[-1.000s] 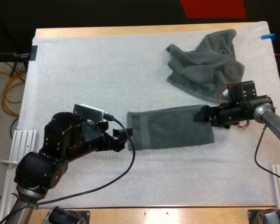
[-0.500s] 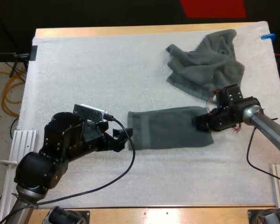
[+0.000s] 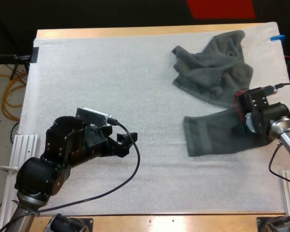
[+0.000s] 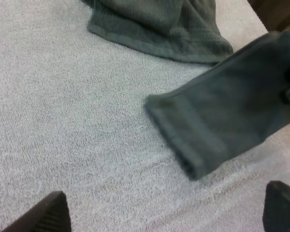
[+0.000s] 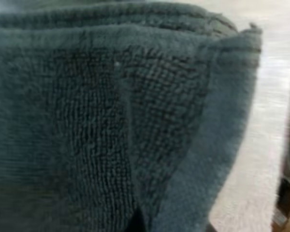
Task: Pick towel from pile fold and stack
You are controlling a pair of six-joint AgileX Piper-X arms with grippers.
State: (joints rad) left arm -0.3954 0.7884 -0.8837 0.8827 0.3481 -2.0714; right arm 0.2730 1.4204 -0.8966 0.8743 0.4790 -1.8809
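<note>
A folded dark grey-green towel (image 3: 210,136) lies on the white mat (image 3: 111,72), right of centre, with its right end lifted. My right gripper (image 3: 242,129) is shut on its right end, and the towel's weave (image 5: 111,121) sits right against the right wrist camera. A crumpled towel (image 3: 213,65) sits just beyond it at the far right. My left gripper (image 3: 128,144) hangs open high above the mat at the left, well apart from the folded towel's near end (image 4: 183,145). Its fingertips (image 4: 53,212) stand wide apart with only mat between them.
The crumpled towel (image 4: 159,24) almost touches the folded one's far edge. Bare mat stretches across the left and middle. The mat's right edge and the wooden table's rim (image 3: 135,33) lie close to my right arm.
My right gripper closed on the folded towel's right end and dragged it to the right, away from my left gripper. The left arm has stayed still.
</note>
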